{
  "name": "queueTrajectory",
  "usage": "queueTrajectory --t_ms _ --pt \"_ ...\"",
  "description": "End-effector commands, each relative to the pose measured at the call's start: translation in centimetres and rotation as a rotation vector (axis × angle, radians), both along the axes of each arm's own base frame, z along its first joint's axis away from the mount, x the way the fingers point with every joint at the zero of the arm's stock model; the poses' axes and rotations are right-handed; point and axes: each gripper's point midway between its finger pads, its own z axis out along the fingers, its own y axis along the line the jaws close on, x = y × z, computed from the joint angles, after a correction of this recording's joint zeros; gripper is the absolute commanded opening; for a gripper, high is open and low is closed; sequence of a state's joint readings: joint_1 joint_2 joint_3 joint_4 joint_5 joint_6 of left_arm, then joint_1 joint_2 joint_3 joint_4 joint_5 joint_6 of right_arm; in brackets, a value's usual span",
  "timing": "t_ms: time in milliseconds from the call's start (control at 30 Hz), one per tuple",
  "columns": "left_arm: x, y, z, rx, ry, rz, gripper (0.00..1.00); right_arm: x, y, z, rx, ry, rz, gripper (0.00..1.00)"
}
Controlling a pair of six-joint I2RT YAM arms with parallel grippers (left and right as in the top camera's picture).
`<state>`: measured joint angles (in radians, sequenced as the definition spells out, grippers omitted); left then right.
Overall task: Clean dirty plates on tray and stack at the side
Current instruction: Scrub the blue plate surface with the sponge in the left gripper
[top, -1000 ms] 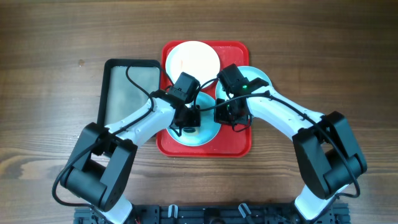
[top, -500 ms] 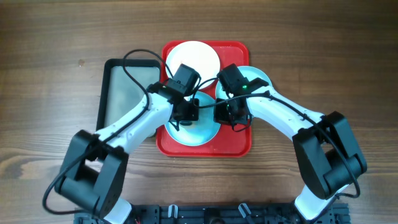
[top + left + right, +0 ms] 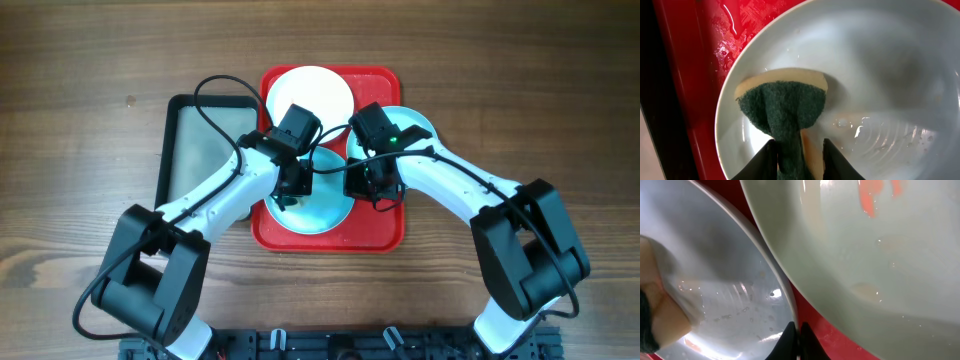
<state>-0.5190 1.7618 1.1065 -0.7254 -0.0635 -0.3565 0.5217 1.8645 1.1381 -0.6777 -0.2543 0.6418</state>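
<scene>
The red tray (image 3: 385, 232) holds three plates. A white plate (image 3: 312, 92) lies at the back. A turquoise plate (image 3: 320, 210) lies at the front, wet inside (image 3: 890, 75). A second turquoise plate (image 3: 418, 124) at the right rear leans over the tray's rim; it carries orange-red smears (image 3: 867, 200). My left gripper (image 3: 293, 185) is partly open around a green-and-tan sponge (image 3: 785, 107) pressed on the front plate's left inner side. My right gripper (image 3: 368, 180) is shut on the front plate's right rim (image 3: 790, 305).
A dark grey-black tray (image 3: 205, 150) lies on the wooden table (image 3: 80, 120) left of the red tray. The red tray's floor is wet (image 3: 740, 20). Both arms crowd over the middle of the red tray.
My left gripper has shifted the sponge slightly back and left on the front plate, and its cable loop has moved. The right arm and the plates have not moved.
</scene>
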Motion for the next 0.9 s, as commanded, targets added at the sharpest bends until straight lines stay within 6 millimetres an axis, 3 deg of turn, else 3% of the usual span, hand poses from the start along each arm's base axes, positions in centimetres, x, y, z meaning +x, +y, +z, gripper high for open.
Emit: queueTrajectory --t_ms 0,33,67,167,333,467,500,533,600,700,867 --pt "0.4 0.3 -0.3 0.017 -0.005 0.003 0.17 -0.3 0.2 -0.6 0.000 0.011 0.020 0.04" --pt "0.4 0.3 -0.3 0.018 -0.004 0.003 0.13 -0.3 0.2 -0.6 0.000 0.011 0.020 0.04" --pt "0.4 0.3 -0.3 0.018 -0.003 0.003 0.15 -0.3 0.2 -0.6 0.001 0.011 0.020 0.04" --pt "0.3 0.3 -0.4 0.019 0.001 0.007 0.36 -0.3 0.2 -0.6 0.001 0.011 0.020 0.04" --pt "0.1 0.4 -0.9 0.021 0.019 0.024 0.39 -0.3 0.2 -0.6 0.000 0.011 0.020 0.04" --pt "-0.2 0.5 -1.8 0.036 0.044 0.025 0.31 -0.3 0.2 -0.6 0.000 0.012 0.020 0.04" --pt "-0.3 0.6 -2.0 0.040 0.050 0.024 0.24 -0.3 0.2 -0.6 0.001 0.012 0.020 0.04" --pt "-0.3 0.6 -2.2 0.043 0.054 0.024 0.04 -0.3 0.2 -0.6 0.001 0.012 0.020 0.04" --pt "0.2 1.0 -2.0 0.066 0.029 0.030 0.04 -0.3 0.2 -0.6 0.001 0.012 0.019 0.04" --pt "1.7 2.0 -0.2 0.099 -0.047 0.054 0.04 -0.2 0.2 -0.5 0.002 0.008 0.020 0.04" --pt "2.5 1.7 1.6 0.082 -0.099 0.006 0.04 -0.2 0.2 -0.5 0.002 0.009 0.019 0.04"
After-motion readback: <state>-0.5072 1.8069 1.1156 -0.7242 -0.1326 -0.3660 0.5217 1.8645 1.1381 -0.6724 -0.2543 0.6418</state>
